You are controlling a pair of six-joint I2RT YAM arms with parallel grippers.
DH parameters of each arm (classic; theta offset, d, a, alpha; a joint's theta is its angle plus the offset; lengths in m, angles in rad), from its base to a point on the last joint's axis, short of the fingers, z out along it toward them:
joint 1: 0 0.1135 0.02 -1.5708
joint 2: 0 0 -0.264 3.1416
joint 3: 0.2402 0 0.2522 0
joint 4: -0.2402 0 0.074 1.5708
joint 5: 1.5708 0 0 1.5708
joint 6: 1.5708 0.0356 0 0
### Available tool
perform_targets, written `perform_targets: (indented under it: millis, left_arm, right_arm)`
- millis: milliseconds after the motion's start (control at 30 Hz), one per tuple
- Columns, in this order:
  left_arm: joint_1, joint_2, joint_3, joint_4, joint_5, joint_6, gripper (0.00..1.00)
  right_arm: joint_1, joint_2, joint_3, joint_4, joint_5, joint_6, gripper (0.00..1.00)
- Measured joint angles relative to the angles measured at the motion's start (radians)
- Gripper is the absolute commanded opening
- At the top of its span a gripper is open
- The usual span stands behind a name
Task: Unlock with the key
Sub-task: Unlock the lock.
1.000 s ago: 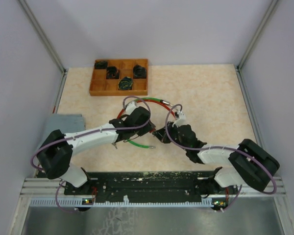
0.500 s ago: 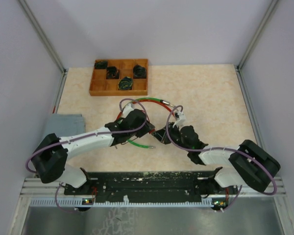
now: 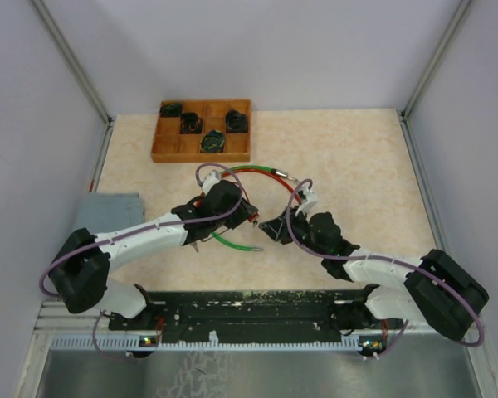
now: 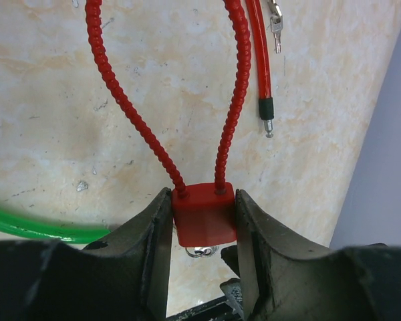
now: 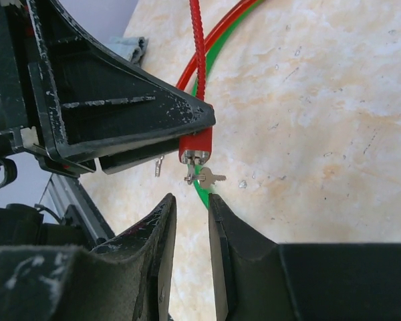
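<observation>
My left gripper [image 4: 204, 198] is shut on the red padlock body [image 4: 204, 215], held off the table by its two sides. Its ribbed red cable shackle [image 4: 120, 100] loops away over the table, both ends in the body. In the right wrist view a small silver key [image 5: 202, 175] sticks in the underside of the padlock [image 5: 196, 146], with another key hanging sideways from its ring. My right gripper [image 5: 192, 200] is open just below the key, touching nothing. From above, the left gripper [image 3: 242, 217] and right gripper [image 3: 275, 228] face each other at mid-table.
A green cable [image 3: 232, 245] and a smooth red cable [image 3: 257, 170] curl on the table around the grippers. A wooden compartment tray [image 3: 158, 143] with several dark coiled items stands at the back left. A grey cloth [image 3: 108, 211] lies at the left edge.
My right gripper has opened and drawn back a little from the padlock, leaving the key in it. The left gripper kept its grip and shifted slightly left.
</observation>
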Motion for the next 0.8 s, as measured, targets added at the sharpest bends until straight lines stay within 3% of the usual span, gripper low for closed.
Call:
perform_targets:
  millis: [533,800]
  left_arm:
    - [0.002,-0.006,0.000,0.011,0.037,0.003,0.00]
    - [0.002,-0.006,0.000,0.022,0.058,0.004,0.00]
  right_arm:
    - [0.000,0.072,0.002,0.097,-0.027,0.013,0.24]
    - [0.000,0.094,0.004,0.132,-0.007,0.029,0.14]
